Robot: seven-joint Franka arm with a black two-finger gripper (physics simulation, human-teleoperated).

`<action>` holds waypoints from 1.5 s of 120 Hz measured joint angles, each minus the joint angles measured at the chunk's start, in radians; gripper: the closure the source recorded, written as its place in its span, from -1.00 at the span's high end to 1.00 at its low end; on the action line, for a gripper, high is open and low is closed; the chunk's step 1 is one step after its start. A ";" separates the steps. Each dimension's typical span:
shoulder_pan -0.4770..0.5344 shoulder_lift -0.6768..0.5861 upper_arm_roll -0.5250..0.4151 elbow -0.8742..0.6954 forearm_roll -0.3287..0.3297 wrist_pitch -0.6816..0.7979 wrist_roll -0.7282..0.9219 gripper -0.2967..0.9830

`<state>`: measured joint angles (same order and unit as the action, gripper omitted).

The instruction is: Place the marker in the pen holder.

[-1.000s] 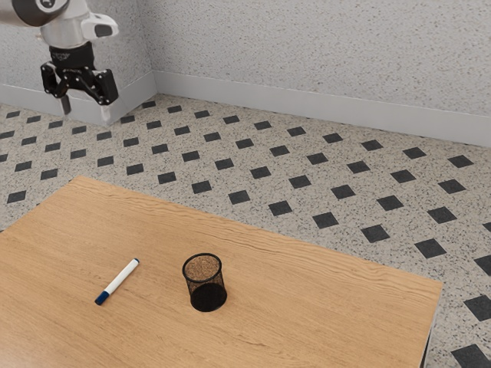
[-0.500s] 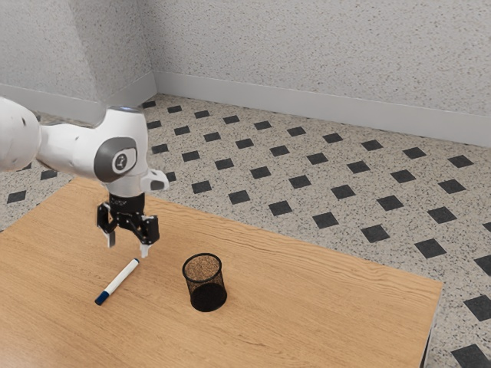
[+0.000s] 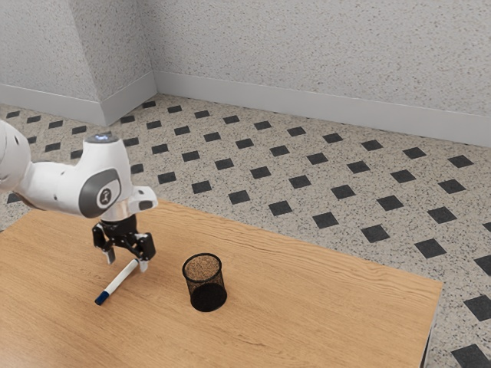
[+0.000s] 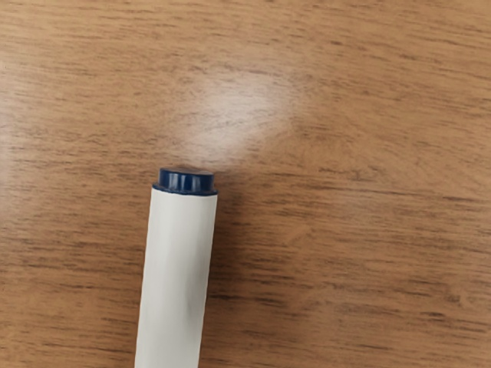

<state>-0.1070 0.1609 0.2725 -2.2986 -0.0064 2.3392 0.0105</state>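
We see a pale speckled wall at the back and, below it, a speckled floor set with dark diamond tiles. In front of them stands our wooden table, its grain plain in both views. Our white and grey arm comes in from the exterior view's left and bends down over the tabletop. At its end hangs our black gripper, pointing downward, its two fingers spread well apart with a gap between them and nothing pinched. To the exterior view's right of it, our black mesh pen holder stands upright on the wood, apart from both gripper and marker. Our white marker lies on the table outside the holder, slanting, with one end close under the gripper; we cannot tell whether a finger touches it. Its dark blue cap is at the far end, away from the gripper. Smallest is the short blue plug closing the near end, which we see in the wrist view.
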 joint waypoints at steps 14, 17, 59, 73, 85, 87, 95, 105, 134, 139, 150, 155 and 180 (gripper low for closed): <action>0.020 0.019 0.000 -0.008 0.001 0.046 0.005 0.49; 0.025 0.026 0.001 -0.008 0.001 0.055 0.006 0.49; 0.051 0.099 -0.001 0.044 0.001 0.124 0.029 0.39; 0.050 0.110 -0.001 0.060 -0.001 0.132 0.036 0.35; 0.045 0.107 -0.001 0.059 -0.005 0.136 0.040 0.32; 0.043 0.106 -0.001 0.058 -0.005 0.137 0.040 0.32; 0.037 0.102 -0.001 0.052 -0.007 0.138 0.041 0.31; 0.029 0.099 -0.001 0.042 -0.013 0.138 0.040 0.30; 0.026 0.091 0.000 0.020 -0.021 0.134 0.030 0.23; 0.025 0.091 0.000 0.019 -0.022 0.134 0.028 0.22; 0.025 0.091 0.000 0.019 -0.022 0.133 0.025 0.18; 0.026 0.091 0.000 0.019 -0.022 0.133 0.024 0.14; 0.027 0.091 0.000 0.019 -0.022 0.132 0.020 -0.05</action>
<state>-0.0801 0.2521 0.2730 -2.2798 -0.0281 2.4715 0.0307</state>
